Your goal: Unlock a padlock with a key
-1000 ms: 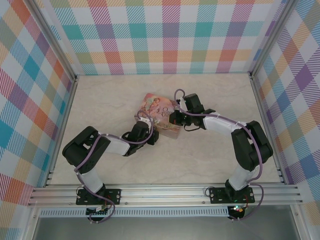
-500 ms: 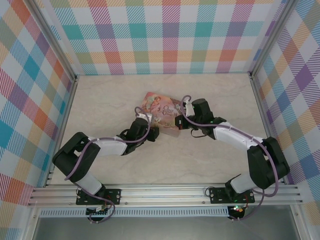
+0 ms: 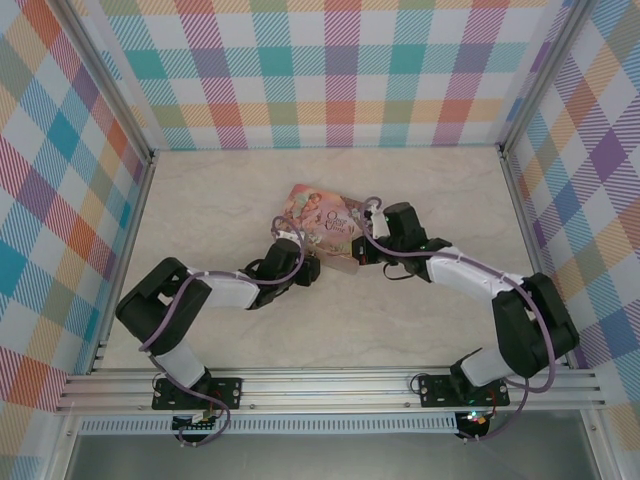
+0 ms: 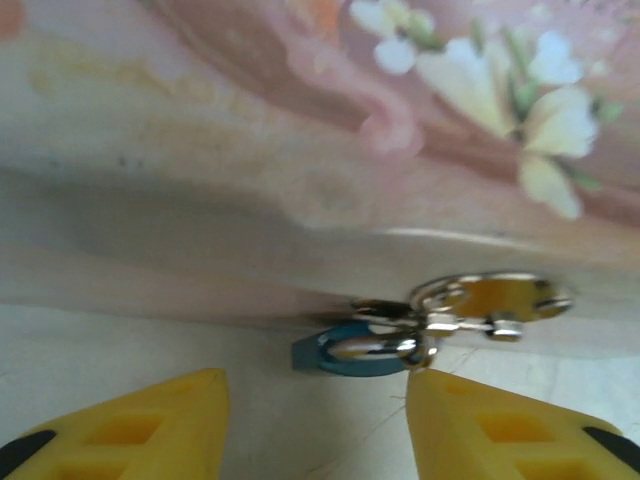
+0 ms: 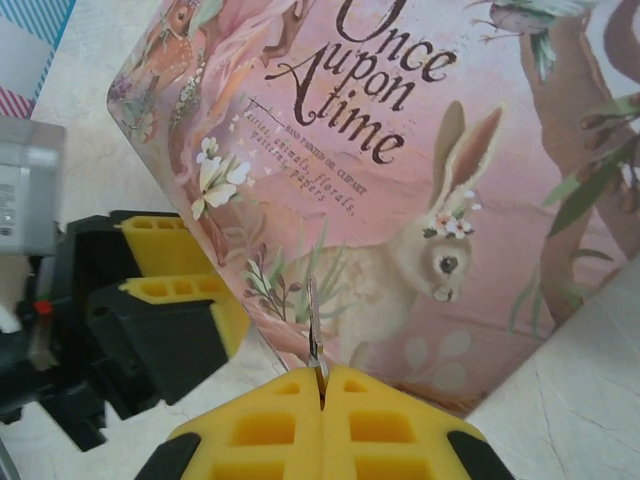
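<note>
Plaid walls all round, pale marbled bench (image 3: 200, 210), and a pink tin (image 3: 320, 225) sitting about mid-bench. The padlock (image 4: 350, 355) hangs from the metal clasp on the tin's side wall on the left arm's side.

What matters here is that it's dead ahead of the left pincer (image 4: 315, 430), just past the fingertips and a touch right of the gap's centre. Its length runs crosswise to the fingers, along the tin's wall, blue body to the left and the silvery bits trailing right. That pincer is spread apart with nothing in it, so I'd say the left arm is clearly the nearer one for the grab.

The right pincer (image 5: 322, 400) is clamped tight on the key (image 5: 313, 330), whose thin blade pokes straight out from the fingertips over the tin's near edge. It'll have to swing left toward the lock.
</note>
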